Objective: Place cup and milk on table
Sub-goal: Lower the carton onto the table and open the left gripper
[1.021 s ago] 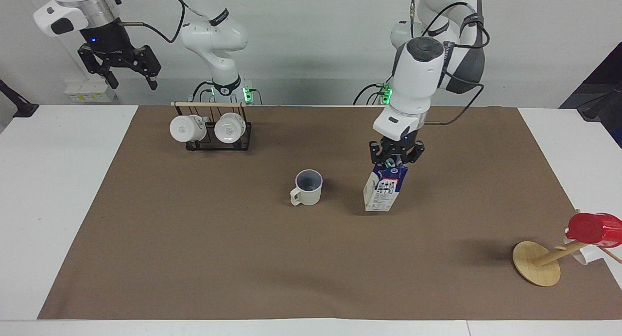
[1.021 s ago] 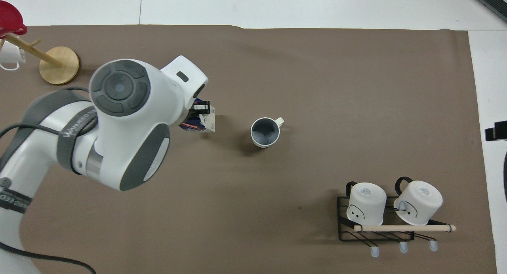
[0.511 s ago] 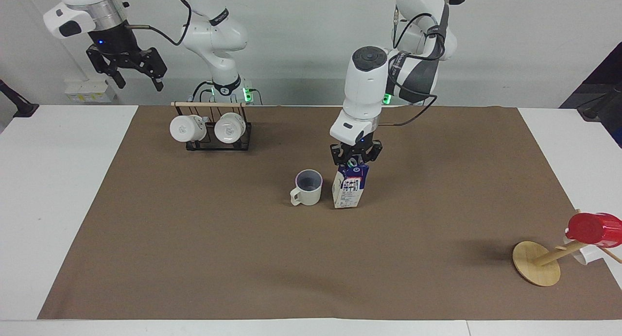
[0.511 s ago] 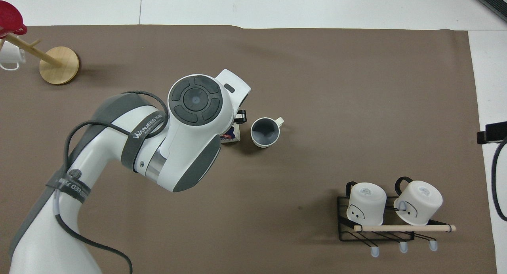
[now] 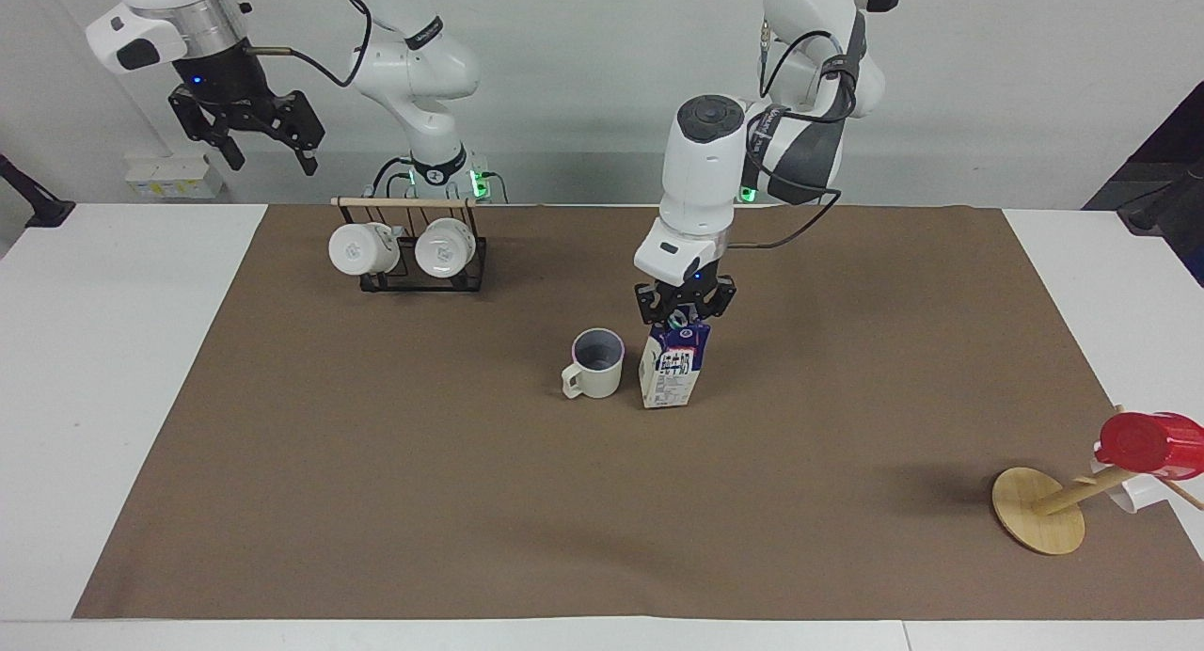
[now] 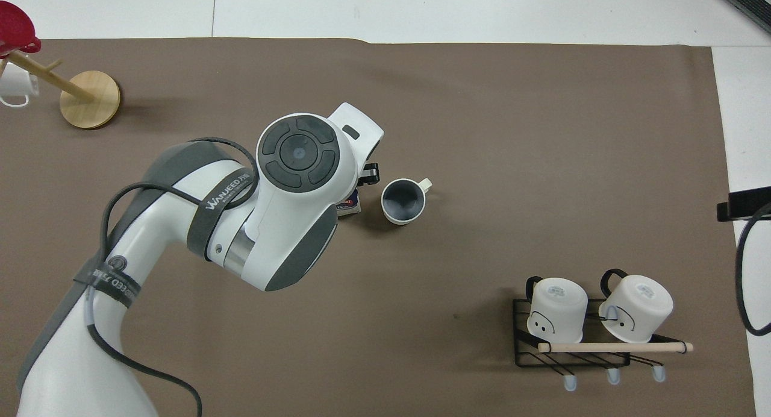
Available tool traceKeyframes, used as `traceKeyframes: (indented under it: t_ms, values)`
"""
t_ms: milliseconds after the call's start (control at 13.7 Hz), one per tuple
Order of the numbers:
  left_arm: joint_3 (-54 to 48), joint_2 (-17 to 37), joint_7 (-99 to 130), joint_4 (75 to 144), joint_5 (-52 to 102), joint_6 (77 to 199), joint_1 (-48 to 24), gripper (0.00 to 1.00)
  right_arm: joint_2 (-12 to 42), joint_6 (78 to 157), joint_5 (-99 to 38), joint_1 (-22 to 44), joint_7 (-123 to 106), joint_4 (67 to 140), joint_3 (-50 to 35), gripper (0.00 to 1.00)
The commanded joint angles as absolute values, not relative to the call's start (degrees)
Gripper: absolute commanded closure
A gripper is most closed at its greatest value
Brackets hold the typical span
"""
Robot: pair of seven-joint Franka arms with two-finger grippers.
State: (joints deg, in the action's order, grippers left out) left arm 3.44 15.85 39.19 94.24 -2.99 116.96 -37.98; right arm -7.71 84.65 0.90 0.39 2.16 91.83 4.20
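The left gripper [image 5: 686,318] points straight down, right on top of the milk [image 5: 673,369]. Its fingers sit at the pointed top of the carton, but I cannot tell if they pinch it or have let go.

The milk is straight under this gripper. It stands tall on its bottom, so its long side goes up and down, the same way the gripper points. It looks like it rests on the brown mat of the table [image 5: 113,350], near the middle. If so, I think the gripper only has to let go and lift straight up. A push to the side could tip the carton.

The cup [image 5: 595,363] stands upright on the mat just beside the milk, toward the right arm's end of the table. They are close but not touching. Its handle points away from the milk.

The left arm is the nearer one to both things. The right gripper [image 5: 246,129] waits with its fingers spread, holding nothing, high over its own end of the table.
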Motion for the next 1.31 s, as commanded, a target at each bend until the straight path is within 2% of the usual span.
traceKeyframes:
  t_ms: [0,365,657,1021,1240]
  values:
    - [4.13,16.00,39.03,94.31,-3.96,118.30,-38.94,0.00,-9.84,85.96,1.76,0.26,1.33,94.22,3.17,0.00]
    - [4.22,14.34,36.92,93.60,-3.96,117.52,-38.32,0.00,-9.67,85.87,1.67,0.18,1.23,94.04,2.99,0.00]
    - [4.22,6.52,29.73,94.39,-3.43,111.38,-34.82,0.00,-9.67,85.87,1.67,0.18,1.32,94.04,2.99,0.00]
    - [4.39,1.41,18.74,94.39,-3.25,103.02,-26.73,0.00,-9.67,85.87,1.67,0.18,1.32,94.04,2.99,0.00]
    - [4.66,-0.70,8.73,94.22,-2.38,101.08,-19.19,0.00,-9.67,85.78,1.76,0.18,1.32,94.04,2.99,0.00]
